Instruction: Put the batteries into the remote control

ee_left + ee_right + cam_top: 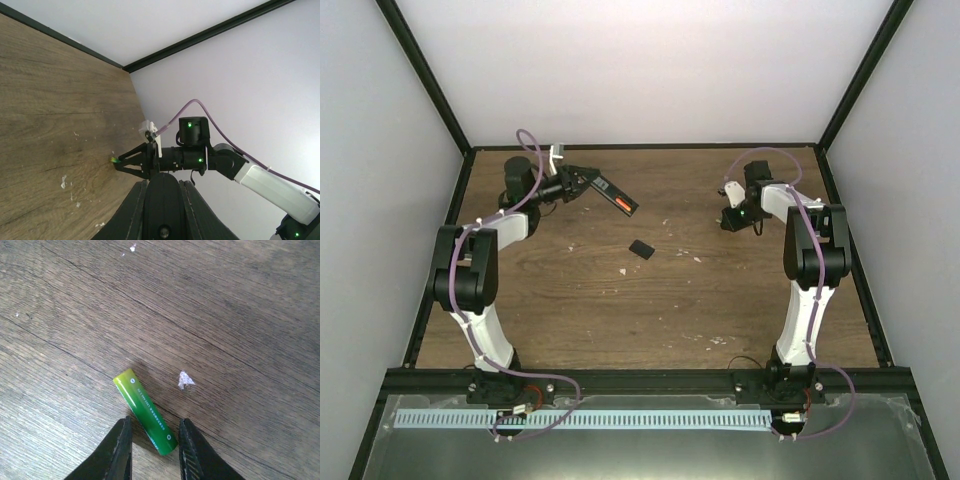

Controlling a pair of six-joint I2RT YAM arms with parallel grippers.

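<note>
Made out, on the wooden table [720,300], the left gripper [590,182] clamped on the remote control [617,198] with near end hidden in the jaws, then a small black cover [641,249] lying apart mid-table, and lastly the right gripper [153,421], fingers cut off at the frame edge, narrowly parted astride a green battery [144,409] flat on the wood.

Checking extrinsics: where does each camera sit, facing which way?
Top external: above and behind, looking down on the table; both arms show.
Left wrist: low, facing across the table at the right gripper; own fingers at bottom.
Right wrist: pointing down at a battery between its own fingertips.
Shared: top and left wrist both see the right gripper.
</note>
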